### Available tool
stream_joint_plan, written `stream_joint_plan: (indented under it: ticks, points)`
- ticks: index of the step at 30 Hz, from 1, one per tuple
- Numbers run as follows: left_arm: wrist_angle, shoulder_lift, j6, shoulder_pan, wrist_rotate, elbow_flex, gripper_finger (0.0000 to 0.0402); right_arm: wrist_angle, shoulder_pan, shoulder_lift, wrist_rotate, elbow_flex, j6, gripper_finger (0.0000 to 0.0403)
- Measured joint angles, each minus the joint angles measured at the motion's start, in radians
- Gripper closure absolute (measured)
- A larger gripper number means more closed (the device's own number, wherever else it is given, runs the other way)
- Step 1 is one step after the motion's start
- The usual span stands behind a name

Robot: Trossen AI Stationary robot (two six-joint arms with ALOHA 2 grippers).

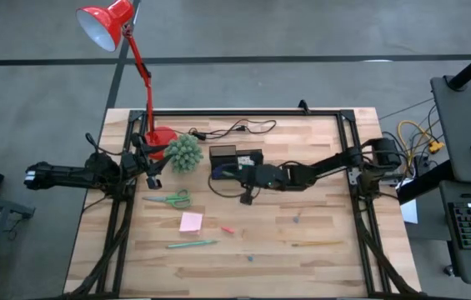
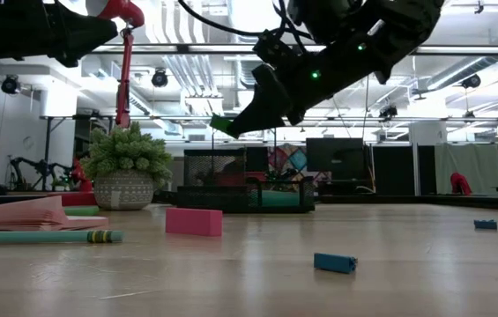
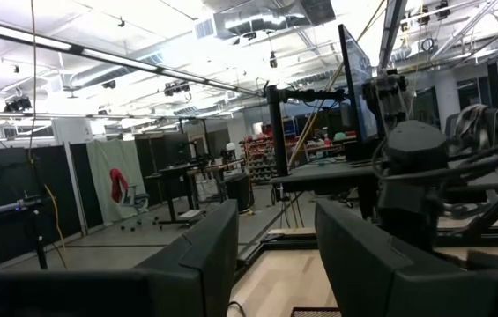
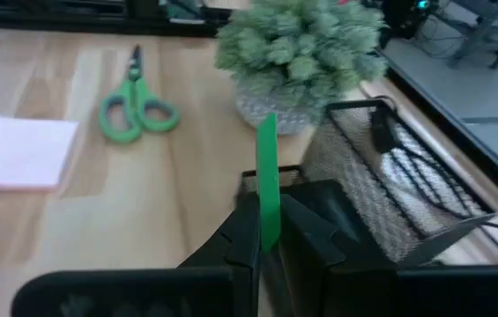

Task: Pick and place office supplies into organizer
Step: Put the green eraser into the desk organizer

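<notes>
My right gripper (image 1: pixel 220 173) hangs above the table at the near left corner of the black mesh organizer (image 1: pixel 235 156), shut on a thin green strip (image 4: pixel 268 176). On the table lie green-handled scissors (image 1: pixel 171 200), a pink sticky pad (image 1: pixel 191 221), a green pen (image 1: pixel 192 244), a red bit (image 1: pixel 227 229), bluish bits (image 1: pixel 298 218) and a yellowish stick (image 1: pixel 314 243). My left gripper (image 3: pixel 275 255) waits open at the table's left edge, holding nothing. My right gripper pinches the green strip's near end (image 4: pixel 269 236) between its two fingers. The rest of the strip sticks out past the fingertips (image 2: pixel 222 125). The fingers come from the table's right, slanting a little downward. The strip is lifted clear of the table.
A spiky green ball plant (image 1: pixel 185 152) stands just left of the organizer, with the red lamp's base (image 1: pixel 162 137) behind it. A black cable (image 1: pixel 235 129) runs along the far side. The near half of the wooden table holds only the scattered small items.
</notes>
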Motion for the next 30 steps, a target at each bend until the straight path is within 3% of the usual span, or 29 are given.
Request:
stream_joint_plan:
  ticks: [13, 18, 30]
  points:
    - [0.000, 0.000, 0.000, 0.000, -0.007, 0.000, 0.0262, -0.044, -0.093, -0.001, -0.185, 0.092, -0.125, 0.0374]
    - [0.001, 0.000, 0.000, 0.000, -0.007, 0.000, 0.0262, -0.208, -0.114, -0.001, -0.194, 0.151, -0.167, 0.0374]
    - [0.001, 0.000, 0.000, 0.000, -0.008, 0.000, 0.0262, -0.212, -0.117, 0.000, -0.216, 0.140, -0.124, 0.0375]
